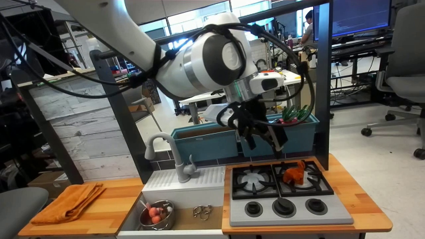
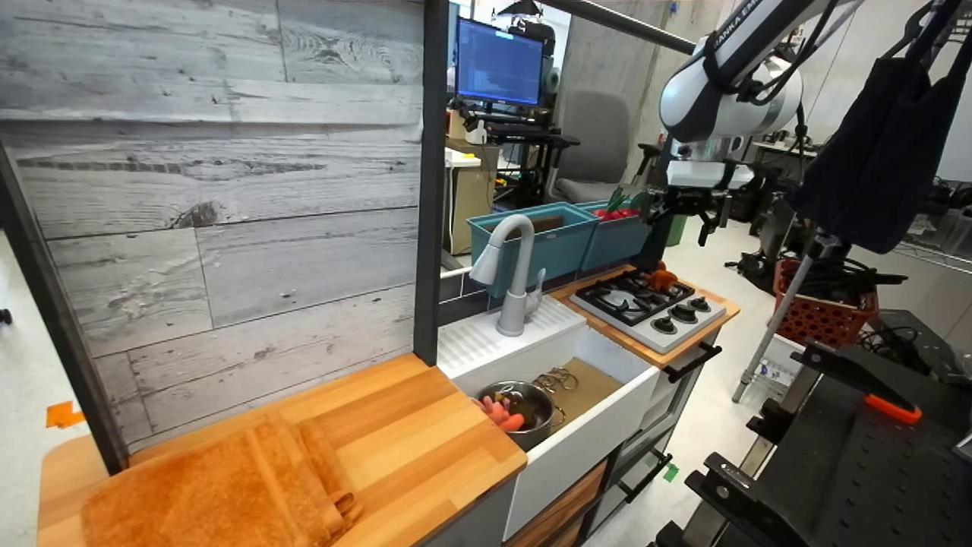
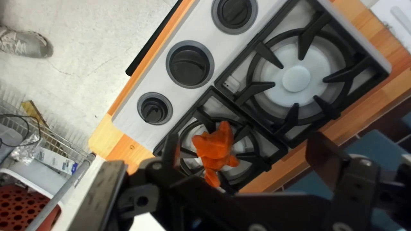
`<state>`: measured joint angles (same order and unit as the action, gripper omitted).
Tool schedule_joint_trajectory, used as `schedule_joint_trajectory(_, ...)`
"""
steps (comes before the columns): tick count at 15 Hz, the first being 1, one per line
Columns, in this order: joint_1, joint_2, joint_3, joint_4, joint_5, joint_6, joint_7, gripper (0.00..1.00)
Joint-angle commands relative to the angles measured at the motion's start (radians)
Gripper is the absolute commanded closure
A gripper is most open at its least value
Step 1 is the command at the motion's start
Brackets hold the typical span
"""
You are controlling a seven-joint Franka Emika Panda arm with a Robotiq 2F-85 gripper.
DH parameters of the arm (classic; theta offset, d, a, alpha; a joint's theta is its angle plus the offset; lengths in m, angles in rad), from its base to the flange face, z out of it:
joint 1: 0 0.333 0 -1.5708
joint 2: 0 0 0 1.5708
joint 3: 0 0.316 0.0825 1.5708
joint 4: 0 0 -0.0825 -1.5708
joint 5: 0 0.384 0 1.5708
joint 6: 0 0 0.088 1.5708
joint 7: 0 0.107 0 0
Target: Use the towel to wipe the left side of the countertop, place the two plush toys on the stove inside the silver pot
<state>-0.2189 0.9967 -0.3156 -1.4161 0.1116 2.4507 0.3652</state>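
Lying folded and nearest in an exterior view, one orange towel [image 2: 205,486] rests on the wooden countertop [image 2: 433,433]; in an exterior view the towel [image 1: 68,204] has its long axis slanting from lower left to upper right. Next comes one white sink [image 2: 581,463], with one silver pot [image 2: 541,434] inside at the end toward the towel, holding a pink lobed thing [image 1: 153,212], and one grey faucet [image 2: 519,281] behind. Farther along sits one stove [image 1: 298,219]: two burners [image 3: 296,78], three knobs [image 3: 190,64]. One orange-red plush toy [image 3: 215,147] lies on the burner farther from the sink; in the wrist view its long axis runs nearly top to bottom, a rounded tip at the top, though I cannot tell which end is the head. Above it, apart, hangs the gripper [image 3: 244,146], its fingers spread wide and released. On the arm [image 2: 721,106], ANKA EM can be read. Behind stand two blue planters [image 1: 206,146], then one lit monitor [image 2: 499,61], its writing too small to read
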Motion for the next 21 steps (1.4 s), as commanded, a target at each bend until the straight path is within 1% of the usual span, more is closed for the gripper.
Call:
schedule_joint_trajectory(1, -0.087, 0.14, 0.029, 0.238, 0.042, -0.16, 0.074, 0.0)
schedule_joint_trajectory(4, -0.149, 0.219, 0.042, 0.381, 0.09, -0.255, 0.127, 0.0)
schedule_joint_trajectory(6, -0.185, 0.274, 0.056, 0.473, 0.131, -0.26, 0.176, 0.0)
schedule_joint_trajectory(8, -0.204, 0.335, 0.057, 0.56, 0.149, -0.239, 0.233, 0.0)
schedule_joint_trajectory(11, -0.209, 0.433, 0.034, 0.684, 0.122, -0.222, 0.312, 0.0)
schedule_joint_trajectory(12, -0.192, 0.329, 0.041, 0.525, 0.124, -0.205, 0.261, 0.0)
schedule_joint_trajectory(14, -0.194, 0.379, 0.038, 0.584, 0.123, -0.205, 0.288, 0.0)
schedule_joint_trajectory(15, -0.183, 0.388, 0.014, 0.587, 0.106, -0.209, 0.307, 0.0)
schedule_joint_trajectory(16, -0.181, 0.392, 0.008, 0.588, 0.099, -0.204, 0.309, 0.0)
schedule_joint_trajectory(20, -0.193, 0.415, 0.003, 0.606, 0.108, -0.166, 0.304, 0.0)
schedule_joint_trajectory(21, -0.196, 0.421, 0.006, 0.609, 0.111, -0.158, 0.303, 0.12)
